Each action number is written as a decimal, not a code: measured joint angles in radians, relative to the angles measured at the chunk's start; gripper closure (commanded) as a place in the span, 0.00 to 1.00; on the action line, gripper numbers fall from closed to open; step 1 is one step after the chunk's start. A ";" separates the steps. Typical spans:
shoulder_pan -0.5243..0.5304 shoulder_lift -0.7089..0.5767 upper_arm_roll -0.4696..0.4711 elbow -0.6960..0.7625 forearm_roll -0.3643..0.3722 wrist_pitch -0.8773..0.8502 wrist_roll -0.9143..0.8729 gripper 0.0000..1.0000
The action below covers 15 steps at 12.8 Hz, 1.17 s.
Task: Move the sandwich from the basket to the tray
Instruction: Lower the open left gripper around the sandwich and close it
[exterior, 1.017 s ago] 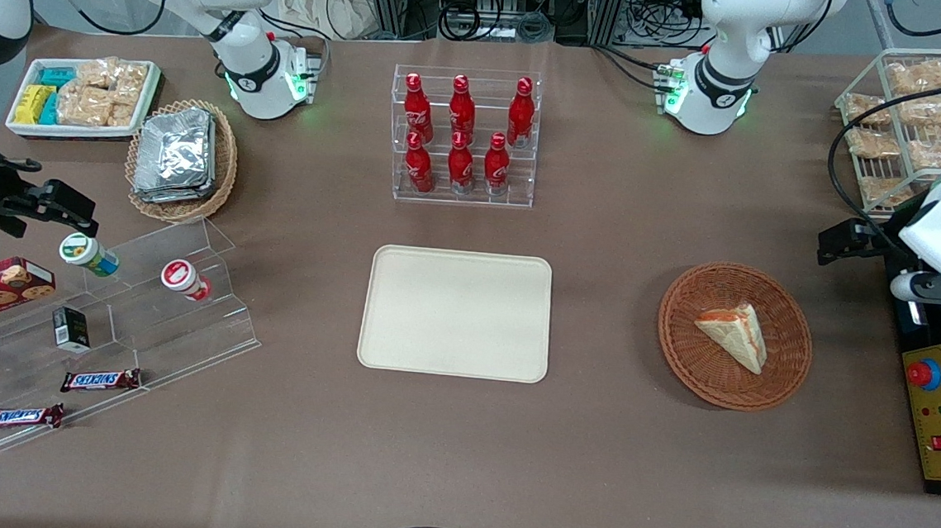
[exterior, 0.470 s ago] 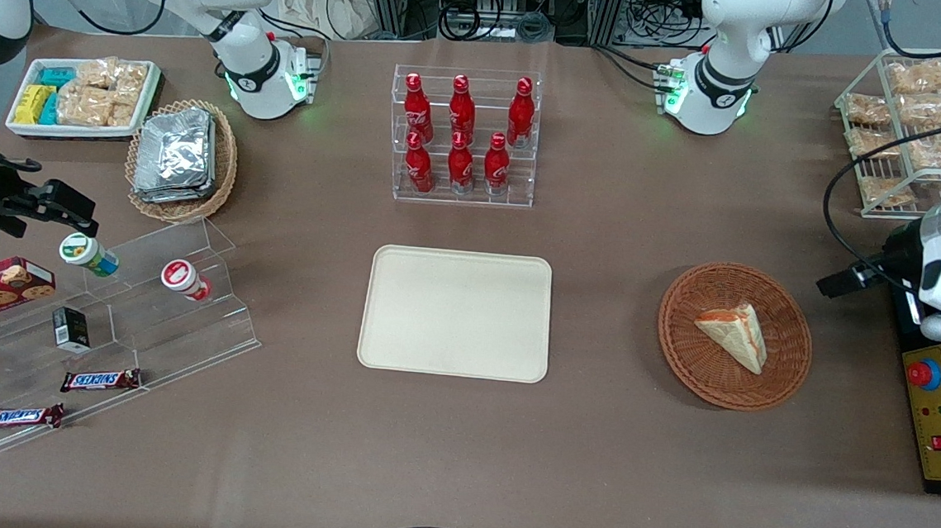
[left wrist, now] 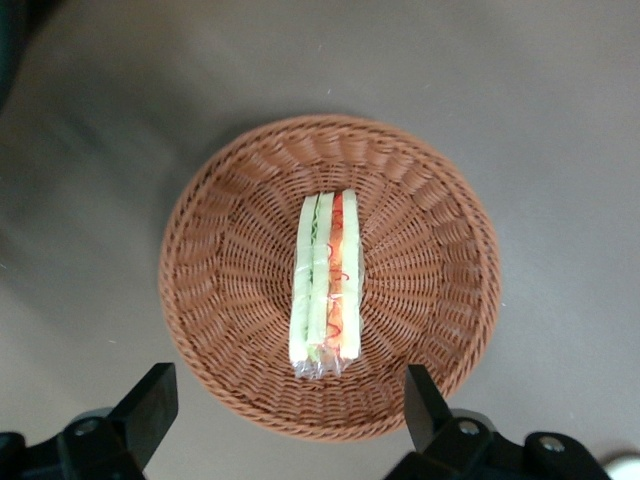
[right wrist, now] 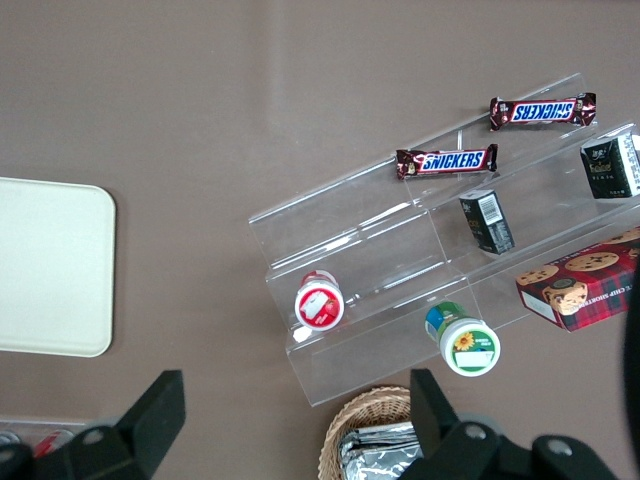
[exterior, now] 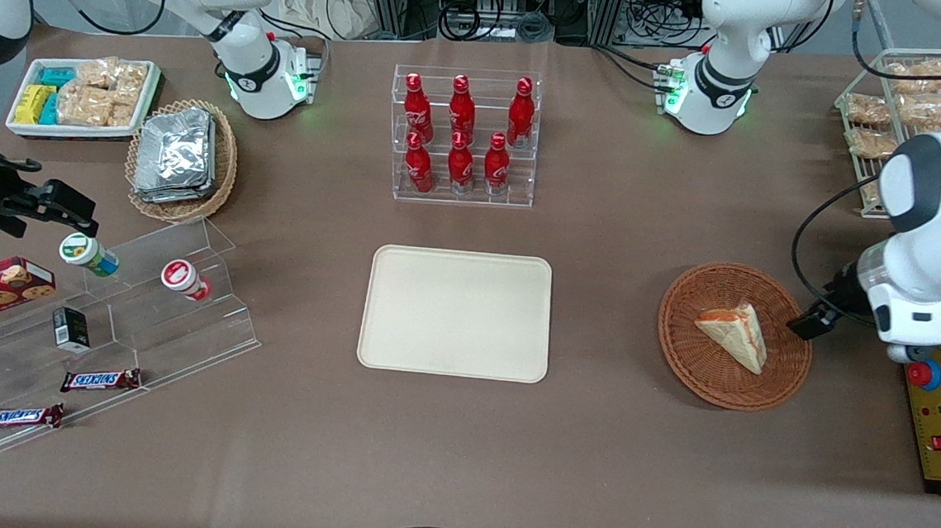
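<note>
The sandwich (exterior: 735, 334) is a pale wedge with orange-red filling, lying in the round reddish-brown wicker basket (exterior: 680, 345) toward the working arm's end of the table. The cream tray (exterior: 455, 313) lies flat at the table's middle with nothing on it. In the left wrist view my gripper (left wrist: 288, 412) hangs open above the basket (left wrist: 210, 300), its black fingers (left wrist: 150, 408) spread wider than the sandwich (left wrist: 325, 290) and touching nothing. From the front, the arm's white wrist (exterior: 906, 315) hovers beside the basket's rim, toward the table's end.
A clear rack of red bottles (exterior: 463, 135) stands farther from the front camera than the tray. A wire rack of snack packs (exterior: 903, 120) and a yellow control box (exterior: 936, 412) sit at the working arm's end. The foil-packet basket (exterior: 180, 157) and clear steps (exterior: 144, 307) are toward the parked arm's end.
The left arm has swung in from the table's end toward the basket and nearer the front camera. Sandwich, basket and tray have not moved.
</note>
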 measured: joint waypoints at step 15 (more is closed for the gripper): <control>-0.035 0.183 -0.002 -0.138 0.000 0.265 -0.166 0.32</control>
